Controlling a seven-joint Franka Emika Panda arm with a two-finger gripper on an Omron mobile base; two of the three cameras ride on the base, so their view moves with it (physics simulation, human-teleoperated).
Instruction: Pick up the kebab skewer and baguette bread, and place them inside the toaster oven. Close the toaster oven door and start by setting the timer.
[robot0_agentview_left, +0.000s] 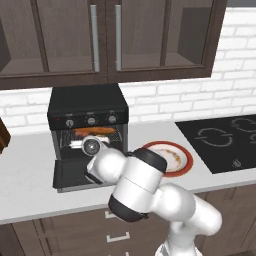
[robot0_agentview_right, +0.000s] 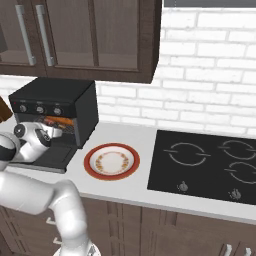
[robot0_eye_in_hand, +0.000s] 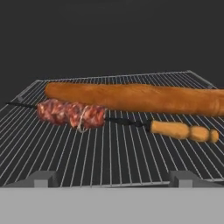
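- While the drop-down black door (robot0_agentview_left: 75, 175) of the boxy black toaster oven (robot0_agentview_left: 87, 107) lies folded flat toward the counter edge, the oven cavity stands open to the front.
- On the silver wire rack (robot0_eye_in_hand: 109, 157) inside, the smooth orange-brown baguette bread (robot0_eye_in_hand: 131, 97) lies lengthwise toward the back.
- Just in front of it, close alongside, lies the kebab skewer (robot0_eye_in_hand: 72, 113), a thin dark stick with reddish-brown meat chunks at one end and a tan turned wooden handle at the other.
- In the hand view the two dark finger tips (robot0_eye_in_hand: 41, 178) stand far apart at the near edge of the rack, so the claw is wide open and holds nothing.
- From the left base view, the white arm reaches toward the oven mouth, its wrist just above the lowered door.
- Three round silver-faced knobs (robot0_agentview_left: 91, 120) sit in a row above the opening.
- Beside the oven on the pale countertop (robot0_agentview_left: 30, 175) rests a round red-rimmed plate (robot0_agentview_right: 111, 161), with a black glass cooktop (robot0_agentview_right: 205, 165) beyond it.
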